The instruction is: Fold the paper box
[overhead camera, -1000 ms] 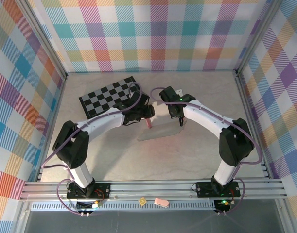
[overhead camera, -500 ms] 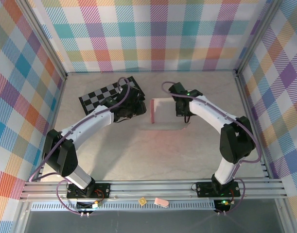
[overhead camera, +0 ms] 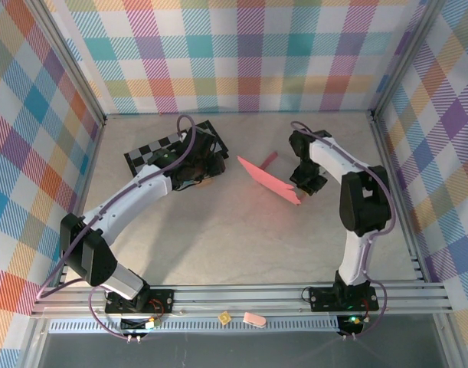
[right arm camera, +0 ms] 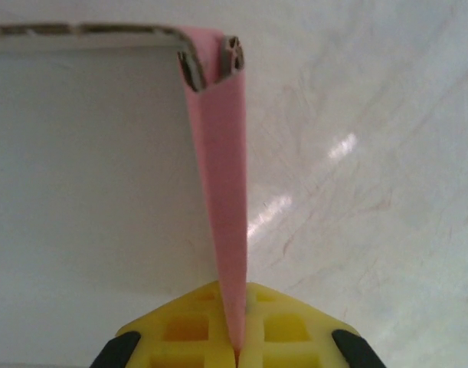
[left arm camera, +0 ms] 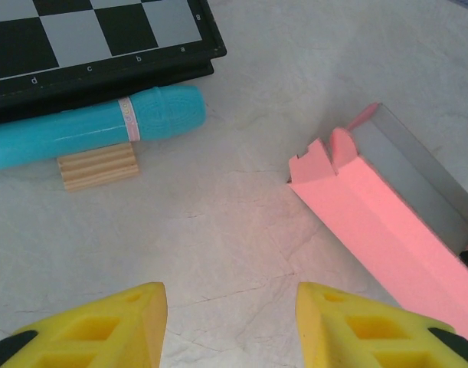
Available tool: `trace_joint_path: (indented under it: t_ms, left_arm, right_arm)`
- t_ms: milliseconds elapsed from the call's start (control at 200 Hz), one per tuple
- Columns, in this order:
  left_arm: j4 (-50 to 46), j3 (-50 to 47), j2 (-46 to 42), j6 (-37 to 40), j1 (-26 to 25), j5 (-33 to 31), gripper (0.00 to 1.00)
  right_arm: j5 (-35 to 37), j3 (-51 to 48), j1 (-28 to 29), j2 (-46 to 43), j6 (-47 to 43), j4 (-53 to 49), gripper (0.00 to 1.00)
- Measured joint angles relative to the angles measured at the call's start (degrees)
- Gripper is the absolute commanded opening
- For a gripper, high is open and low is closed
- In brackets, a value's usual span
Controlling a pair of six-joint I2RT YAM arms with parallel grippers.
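Observation:
The pink paper box stands tilted over the middle of the table, its pink outer face towards the overhead camera. My right gripper is shut on its right-hand edge. In the right wrist view a thin pink wall runs up from between the yellow fingers, with the greyish inner face to its left. My left gripper hovers to the left by the checkerboard, apart from the box. Its jaws are open over bare table, and the box's pink side lies to their right.
The black-and-grey checkered board lies at the back left. A teal bar rests against its near edge, with a small ribbed wooden block under it. Plaid walls close off the left, back and right sides.
The right gripper has carried the box to the right and tipped it so that its pink face shows. The left gripper has left the box and drawn back towards the checkered board.

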Motion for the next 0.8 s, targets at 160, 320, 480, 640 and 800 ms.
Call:
trace_joint_path:
  t_ms: [160, 320, 480, 640, 800]
  left_arm:
    - [-0.7, 0.0, -0.85, 0.0, 0.0, -0.22, 0.47]
    - [-0.74, 0.04, -1.25, -0.02, 0.0, -0.15, 0.47]
    - [-1.11, 0.48, -1.25, -0.15, 0.0, 0.59, 0.47]
    - [-1.11, 0.5, -1.25, -0.22, 0.0, 1.57, 0.47]
    - [-1.97, 1.57, -0.94, -0.22, 0.0, 4.09, 0.48]
  right_arm:
    - [-2.95, 2.93, -0.02, 4.96, 8.41, -5.2, 0.0]
    - [-7.67, 0.94, -0.02, 5.29, 16.15, -5.68, 0.0]
    - [-13.18, -3.17, -0.02, 5.29, 22.91, -3.91, 0.0]
    - [-17.27, -5.35, -0.02, 5.29, 27.32, -1.22, 0.06]
    - [-19.17, -6.01, 0.0, 5.16, 30.47, -0.11, 0.38]
